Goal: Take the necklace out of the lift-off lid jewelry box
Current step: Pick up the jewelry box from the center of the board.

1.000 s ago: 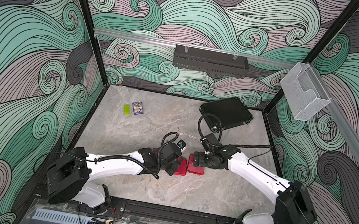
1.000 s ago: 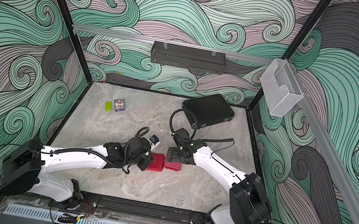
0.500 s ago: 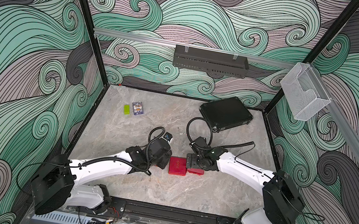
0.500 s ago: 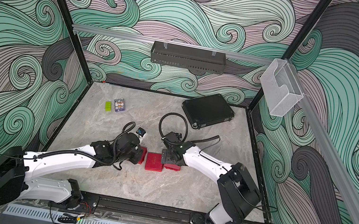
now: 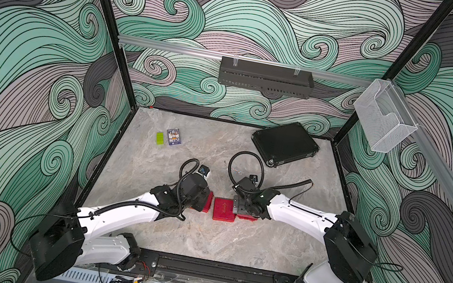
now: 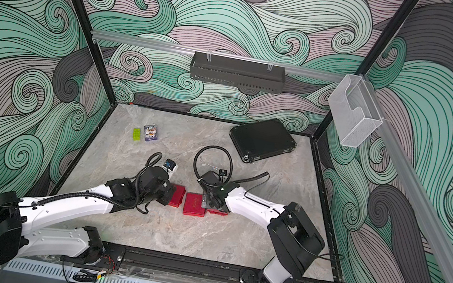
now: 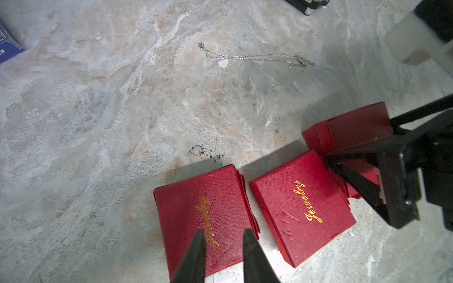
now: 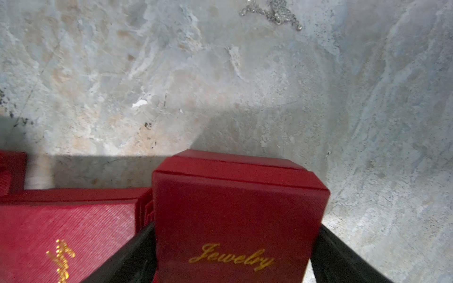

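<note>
Necklace lies loose on table, apart from boxes (plain in wrist views, faint from above). Left gripper sits slightly parted, empty, over flat box. Right gripper straddles tall box; grip unclear.

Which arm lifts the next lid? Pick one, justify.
Right, likely: the right gripper straddles a red jewelry box, jaws flanking its sides; the left gripper only hovers over another box, jaws narrow.

1. Both top views: mounted high at the front, tilted down, far back, whole table in frame, near-identical.
2. Left wrist: low, close, looking across the red boxes.
3. Right wrist: tighter, on one red box; both wrist views share the necklace.
</note>
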Controlling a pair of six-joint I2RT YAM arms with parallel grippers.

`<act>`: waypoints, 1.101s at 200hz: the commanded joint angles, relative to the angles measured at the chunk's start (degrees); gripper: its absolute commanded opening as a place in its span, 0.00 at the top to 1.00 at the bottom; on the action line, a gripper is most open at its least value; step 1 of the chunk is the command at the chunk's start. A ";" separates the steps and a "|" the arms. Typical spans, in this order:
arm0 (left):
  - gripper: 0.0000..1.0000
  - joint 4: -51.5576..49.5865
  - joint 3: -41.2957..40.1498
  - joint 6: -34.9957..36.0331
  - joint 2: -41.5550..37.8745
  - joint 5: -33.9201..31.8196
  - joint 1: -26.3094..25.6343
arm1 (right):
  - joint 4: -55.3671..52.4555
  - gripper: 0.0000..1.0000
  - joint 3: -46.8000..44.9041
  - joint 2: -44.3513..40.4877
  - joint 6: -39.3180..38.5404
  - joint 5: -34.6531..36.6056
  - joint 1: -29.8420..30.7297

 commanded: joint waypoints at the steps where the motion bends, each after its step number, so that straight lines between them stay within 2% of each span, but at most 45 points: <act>1: 0.73 0.35 -0.19 -0.75 -1.09 0.31 0.54 | -1.21 0.08 0.34 1.67 1.13 3.07 0.45; 37: 0.73 0.38 -0.26 -0.68 -1.19 0.52 0.59 | -1.29 0.13 0.22 1.90 1.02 2.57 0.45; 57: 0.73 0.27 -0.02 -0.35 -1.19 0.90 0.56 | -1.47 0.16 -0.13 0.07 -1.68 1.78 0.45; 99: 0.73 0.75 0.23 0.28 -1.16 2.31 0.58 | -4.30 0.19 -1.48 -5.63 -9.87 -9.02 -1.93; 137: 0.74 2.05 0.08 0.42 -0.14 3.82 0.60 | -10.61 0.18 -0.80 -9.62 -14.60 -15.22 -4.10; 156: 0.74 3.21 0.23 1.05 0.88 7.02 0.61 | -12.32 0.18 -0.49 -10.87 -15.95 -17.96 -5.19; 196: 0.74 9.32 -0.11 3.23 3.64 19.23 0.16 | -12.70 0.18 -1.86 -14.15 -17.74 -25.10 -7.17; 220: 0.74 11.34 1.06 2.97 6.74 21.72 -0.62 | -12.16 0.18 -3.51 -15.76 -17.74 -22.03 -7.46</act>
